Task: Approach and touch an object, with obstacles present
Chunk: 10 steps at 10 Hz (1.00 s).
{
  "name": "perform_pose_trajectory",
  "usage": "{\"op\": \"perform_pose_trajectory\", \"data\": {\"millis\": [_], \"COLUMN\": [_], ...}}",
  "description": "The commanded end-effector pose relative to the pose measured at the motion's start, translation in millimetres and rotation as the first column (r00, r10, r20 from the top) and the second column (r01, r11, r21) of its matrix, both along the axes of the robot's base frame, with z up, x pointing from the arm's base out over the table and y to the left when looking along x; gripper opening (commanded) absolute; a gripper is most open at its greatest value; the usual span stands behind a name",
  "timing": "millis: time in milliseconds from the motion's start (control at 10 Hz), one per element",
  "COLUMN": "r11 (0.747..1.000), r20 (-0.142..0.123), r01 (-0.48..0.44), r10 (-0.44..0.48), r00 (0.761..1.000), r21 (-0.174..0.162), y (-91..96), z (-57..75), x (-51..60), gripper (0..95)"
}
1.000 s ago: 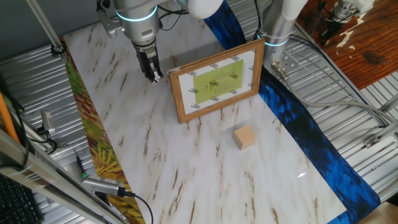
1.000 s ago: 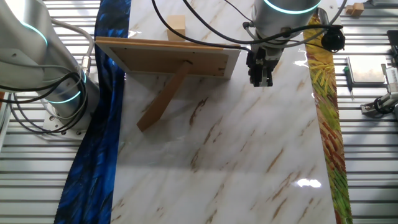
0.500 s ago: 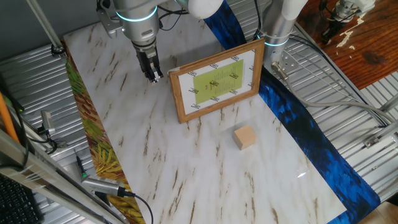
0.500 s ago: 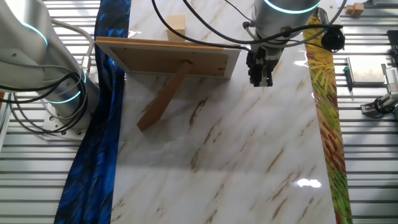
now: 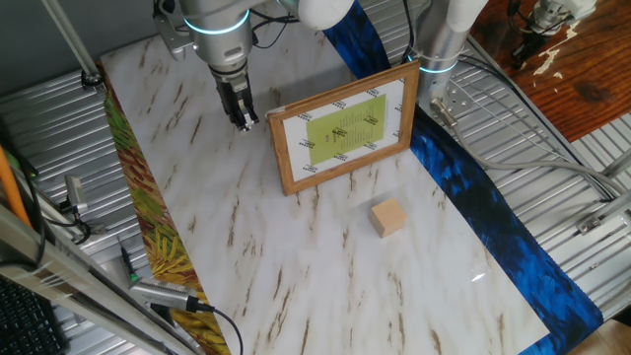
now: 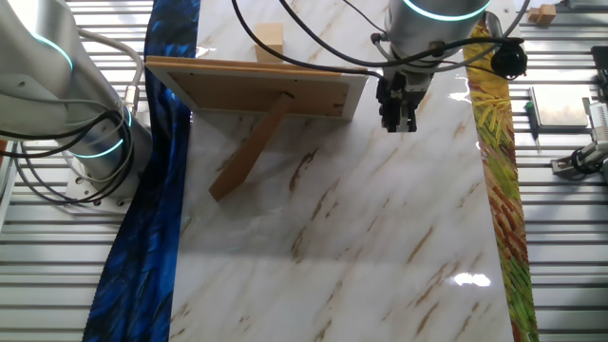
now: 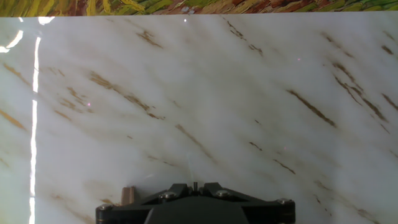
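Light tan wooden cube [image 5: 388,218], plain-faced. Brown-framed board [image 5: 343,128], white-bordered with small black marks, yellow-green at centre. White marble tabletop [image 5: 296,256], brown-veined. Glossy blue strip [image 5: 473,207] along one edge, yellow-green painted strip [image 5: 148,237] along the other.

Small tan wooden cube [image 5: 388,217], flat on marble, before upright framed board [image 5: 343,128]

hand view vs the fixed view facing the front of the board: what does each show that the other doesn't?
Only the hand view: close marble veins directly below the gripper.

Only the fixed view: the framed board's yellow-green front, the wooden cube in front of it, the blue cloth strip, and the arm.

Both: the marble tabletop, its yellow-green patterned edge strip, and the gripper.
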State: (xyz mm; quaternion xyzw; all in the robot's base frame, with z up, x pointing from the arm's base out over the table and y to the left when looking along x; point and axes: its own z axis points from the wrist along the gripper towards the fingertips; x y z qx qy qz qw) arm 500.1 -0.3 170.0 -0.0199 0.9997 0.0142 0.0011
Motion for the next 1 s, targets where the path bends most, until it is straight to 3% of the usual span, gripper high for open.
{"op": "perform_pose_trajectory", "data": {"millis": [100, 200, 300, 500, 600, 800, 900, 1000], "r11": [0.996, 0.995, 0.983, 0.95, 0.911, 0.857, 0.833, 0.829], "r20": [0.003, 0.002, -0.006, 0.011, 0.012, 0.008, 0.007, 0.007], "r01": [-0.092, -0.104, -0.185, -0.312, -0.411, -0.516, -0.553, -0.56], "r10": [0.092, 0.104, 0.185, 0.312, 0.411, 0.516, 0.553, 0.56], "r00": [0.996, 0.995, 0.983, 0.95, 0.911, 0.857, 0.833, 0.829], "r21": [0.003, 0.001, -0.004, -0.007, -0.011, -0.012, -0.008, -0.006], "y": [0.1, 0.2, 0.1, 0.1, 0.1, 0.1, 0.1, 0.1], "z": [0.2, 0.3, 0.3, 0.3, 0.3, 0.3, 0.3, 0.3], "x": [-0.3, -0.3, -0.4, -0.4, -0.4, -0.4, -0.4, -0.4], "gripper": [0.0, 0.0, 0.0, 0.0, 0.0, 0.0, 0.0, 0.0]}}
